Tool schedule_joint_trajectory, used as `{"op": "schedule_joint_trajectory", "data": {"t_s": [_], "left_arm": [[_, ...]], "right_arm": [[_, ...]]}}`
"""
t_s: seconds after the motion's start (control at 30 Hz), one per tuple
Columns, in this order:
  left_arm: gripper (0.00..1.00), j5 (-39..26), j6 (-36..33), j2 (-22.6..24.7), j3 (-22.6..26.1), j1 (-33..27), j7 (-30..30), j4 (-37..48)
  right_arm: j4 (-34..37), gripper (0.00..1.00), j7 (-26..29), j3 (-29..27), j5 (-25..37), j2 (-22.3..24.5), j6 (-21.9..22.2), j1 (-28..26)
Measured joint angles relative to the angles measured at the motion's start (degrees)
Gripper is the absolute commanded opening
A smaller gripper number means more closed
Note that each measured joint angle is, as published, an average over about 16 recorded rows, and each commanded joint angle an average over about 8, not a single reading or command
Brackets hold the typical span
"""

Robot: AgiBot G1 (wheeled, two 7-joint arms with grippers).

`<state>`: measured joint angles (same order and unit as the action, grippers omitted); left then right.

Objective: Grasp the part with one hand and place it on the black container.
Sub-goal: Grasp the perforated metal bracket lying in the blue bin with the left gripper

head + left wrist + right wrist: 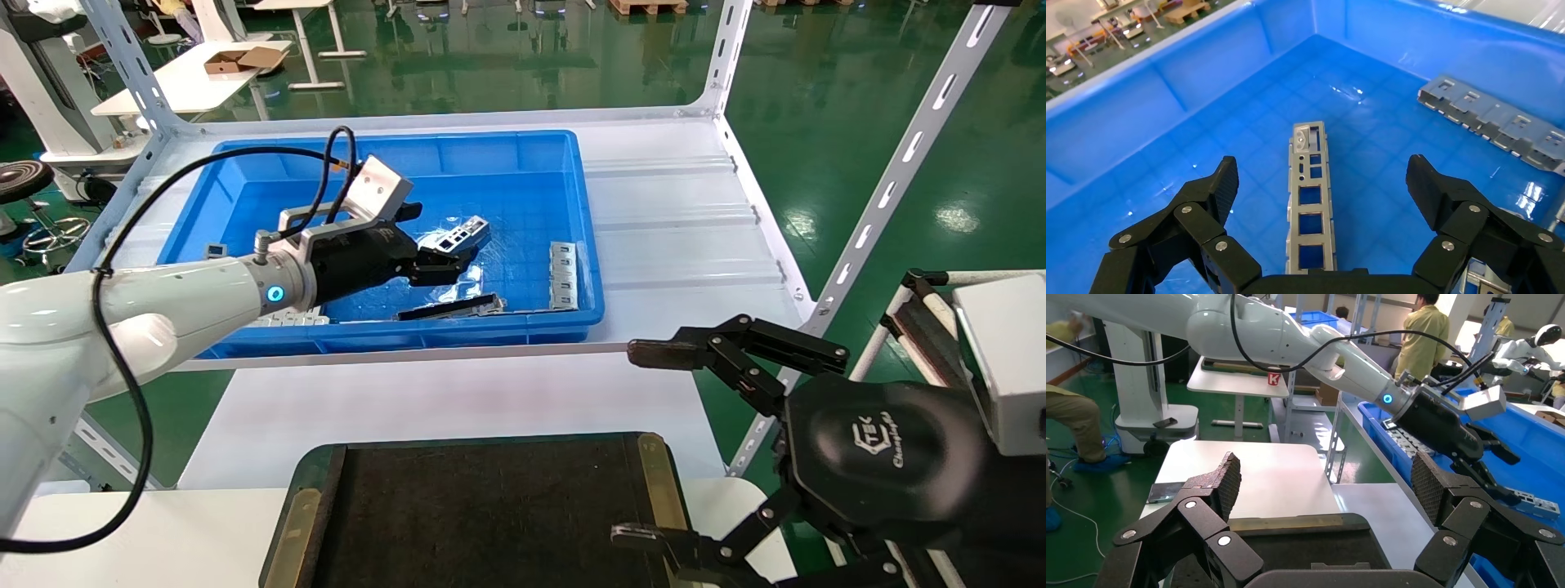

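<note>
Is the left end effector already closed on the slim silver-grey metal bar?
No, in the left wrist view the left end effector is open, its black fingers standing apart on either side of the slim silver-grey metal bar.

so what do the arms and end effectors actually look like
Both arms are glossy white. The left arm has a lit blue ring near its wrist, a black cable looping along it, and a silver-grey bracket box. The left end effector and right end effector are black, with jointed fingers, silver pivot pins and textured pads. The right one's oval palm bears a white logo.
</note>
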<state>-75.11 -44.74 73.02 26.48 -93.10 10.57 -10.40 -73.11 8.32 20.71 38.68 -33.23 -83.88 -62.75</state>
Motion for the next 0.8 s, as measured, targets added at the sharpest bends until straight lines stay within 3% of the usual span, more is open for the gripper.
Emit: {"op": "schedule_joint_trajectory", "data": {"t_s": [0.13, 0.17, 0.8], "left_arm": [[0.05, 0.2, 0.8, 1.1, -0.2, -0.8, 1.3, 2.7], [0.0, 0.3, 1.0, 1.3, -0.3, -1.0, 1.6, 3.3], [0.0, 1.3, 2.9, 2.9, -1.0, -2.0, 4.4, 8.7]], "right_arm": [[0.0, 0.08, 0.0, 0.0, 0.0, 0.0, 0.0, 0.0], [0.0, 0.0, 0.0, 0.0, 0.0, 0.0, 0.0, 0.0], [0.0, 0.0, 0.0, 0.0, 0.0, 0.0, 0.0, 0.0]]}}
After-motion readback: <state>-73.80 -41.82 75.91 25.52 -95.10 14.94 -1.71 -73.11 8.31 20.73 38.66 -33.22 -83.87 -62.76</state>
